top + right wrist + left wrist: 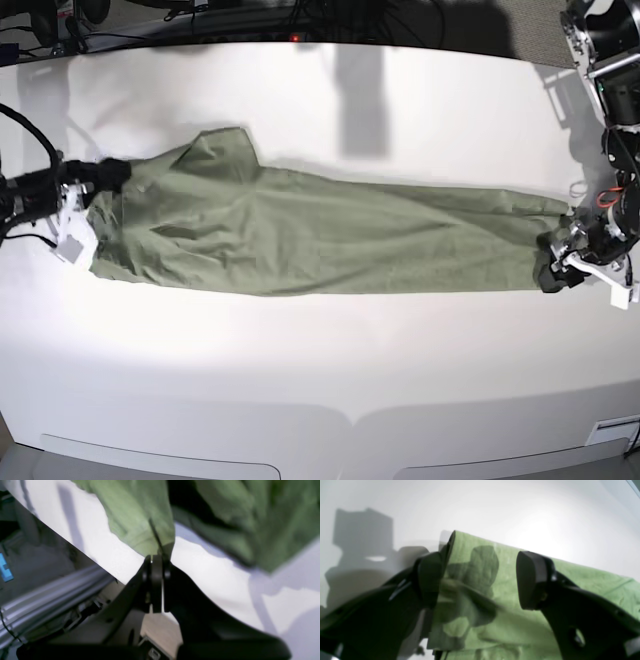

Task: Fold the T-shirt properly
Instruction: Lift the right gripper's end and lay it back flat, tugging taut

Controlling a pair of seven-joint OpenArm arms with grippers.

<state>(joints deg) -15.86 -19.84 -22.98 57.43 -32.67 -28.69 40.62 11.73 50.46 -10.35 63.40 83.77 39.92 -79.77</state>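
— Lying stretched across the white table [320,380], the T-shirt [330,240] runs as one long green band from one arm to the other in the base view. Where does each end sit?

— One end, wider and bunched, lies on that view's left, by the right pincer [112,172]. The narrow end tapers off to that view's right, up against the left pincer [552,272].

— How does the right pincer [157,562] stand?

— Its jaws are pressed together on a pinch of green cloth. The right wrist view shows the fabric [140,517] rising out from between the closed tips, with more of it hanging in loose, blurred folds farther off. The table's edge and a metal rail [50,592] show beneath.

— And the left pincer [480,580]?

— Its jaws stand wide apart. In the left wrist view the two black fingers [532,580] straddle the shirt's end: one sits at the cloth's folded edge, the other over the cloth itself. The T-shirt [500,585] lies flat on the table between them, wrinkled, with the pincer's shadow falling across it. Whether either finger actually touches the fabric cannot be told from that view.

— Is any of the shirt lifted?

— At the right arm's end the cloth is raised off the table; elsewhere it lies flat
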